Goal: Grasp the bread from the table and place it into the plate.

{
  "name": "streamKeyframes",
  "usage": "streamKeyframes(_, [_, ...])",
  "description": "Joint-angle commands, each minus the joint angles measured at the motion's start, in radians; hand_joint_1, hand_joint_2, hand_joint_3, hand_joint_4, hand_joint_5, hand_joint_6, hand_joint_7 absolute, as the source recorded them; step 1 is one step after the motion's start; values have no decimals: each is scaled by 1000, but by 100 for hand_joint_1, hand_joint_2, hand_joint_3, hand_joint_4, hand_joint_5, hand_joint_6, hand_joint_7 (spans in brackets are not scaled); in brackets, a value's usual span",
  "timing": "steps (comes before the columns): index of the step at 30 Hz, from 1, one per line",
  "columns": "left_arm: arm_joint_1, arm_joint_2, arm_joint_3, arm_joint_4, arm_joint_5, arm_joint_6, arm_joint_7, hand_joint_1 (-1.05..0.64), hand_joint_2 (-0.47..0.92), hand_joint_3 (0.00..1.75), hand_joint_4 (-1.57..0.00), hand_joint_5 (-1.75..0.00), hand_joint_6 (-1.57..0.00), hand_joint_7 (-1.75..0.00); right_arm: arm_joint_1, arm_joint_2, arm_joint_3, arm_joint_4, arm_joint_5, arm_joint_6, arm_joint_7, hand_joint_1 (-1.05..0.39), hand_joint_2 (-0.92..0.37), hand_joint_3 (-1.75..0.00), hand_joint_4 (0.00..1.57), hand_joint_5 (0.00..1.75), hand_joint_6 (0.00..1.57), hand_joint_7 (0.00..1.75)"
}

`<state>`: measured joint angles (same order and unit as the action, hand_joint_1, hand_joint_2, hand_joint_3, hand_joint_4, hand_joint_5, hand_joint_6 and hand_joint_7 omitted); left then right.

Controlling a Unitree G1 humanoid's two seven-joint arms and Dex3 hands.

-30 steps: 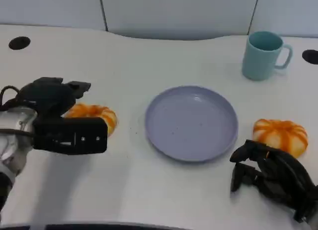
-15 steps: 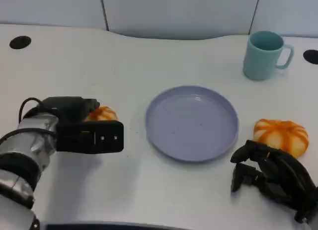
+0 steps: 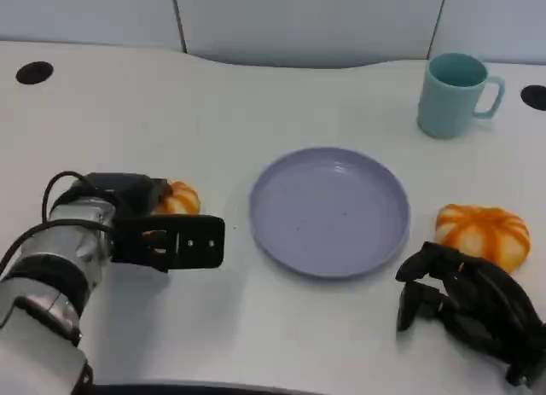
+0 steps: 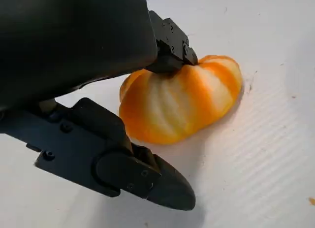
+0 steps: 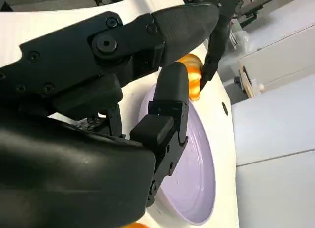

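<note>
Left hand (image 3: 162, 233) closing around the bread (image 3: 177, 198), not yet gripped firmly | bread lies on table, left of plate (image 3: 329, 212) | step: grasping | next: clench, lift, carry right | right hand (image 3: 465, 305) rests curled, holding nothing

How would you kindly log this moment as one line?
left hand touching bread, not lifted | right hand idle near second bread | plate empty

right hand (image 5: 162, 90), plate (image 5: 197, 174), bread (image 5: 193, 75)
</note>
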<state>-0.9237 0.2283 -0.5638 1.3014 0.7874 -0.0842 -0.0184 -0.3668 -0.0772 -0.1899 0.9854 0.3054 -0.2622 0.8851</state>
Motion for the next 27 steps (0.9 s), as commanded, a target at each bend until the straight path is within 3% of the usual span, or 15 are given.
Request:
streamKeyframes(1, [-13,-8,-6,22,-10,14,19,-85,79,0,-2,-19,-20,-1,45,-2,4,23,-10,29,-8,-51,-92,-11,60,161,75,98])
streamKeyframes(6, [1,-21,-7,35,-20,21,44,-85,77,0,-3,-21,-22,-2,49,-7,9,7,-11,38,-1,-51,-92,-12,59,159,74,99])
streamKeyframes(12, [14,-39,13,43,-44,38,60,-74,71,0,-10,-26,-27,-4,55,-11,13,-10,-13,49,-3,-52,-92,-11,59,161,74,100])
streamKeyframes(15, [24,-42,23,45,-61,35,88,-56,67,0,-28,-53,-52,-17,59,-12,14,-11,-17,35,-4,-52,-92,-13,59,163,73,102])
streamKeyframes(16, [28,-41,26,46,-65,29,97,-51,67,0,-27,-93,-48,-57,58,-11,12,-9,-15,38,-4,-53,-92,-13,58,162,73,102])
streamKeyframes(17, [30,-41,29,47,-69,23,98,-47,68,1,-29,-113,-41,-90,58,-11,11,-9,-13,43,-5,-53,-92,-13,58,162,73,102])
streamKeyframes(18, [29,-39,30,49,-70,16,91,-45,70,2,-36,-121,-42,-106,58,-12,11,-9,-13,45,-4,-54,-92,-12,58,161,73,102])
streamKeyframes(20, [29,-34,20,51,-62,2,93,-42,74,3,-56,-117,-57,-111,59,-11,9,-11,-10,50,-2,-54,-92,-11,57,163,73,103])
streamKeyframes(23, [36,-33,1,51,-43,-1,143,-43,74,3,-66,-121,-66,-107,62,-9,10,-18,-9,46,2,-53,-92,-11,56,164,73,102])
streamKeyframes(27, [39,-28,-16,53,-30,-9,178,-39,76,3,-61,-149,-65,-110,61,-9,11,-21,-9,42,7,-55,-92,-13,57,164,72,103])
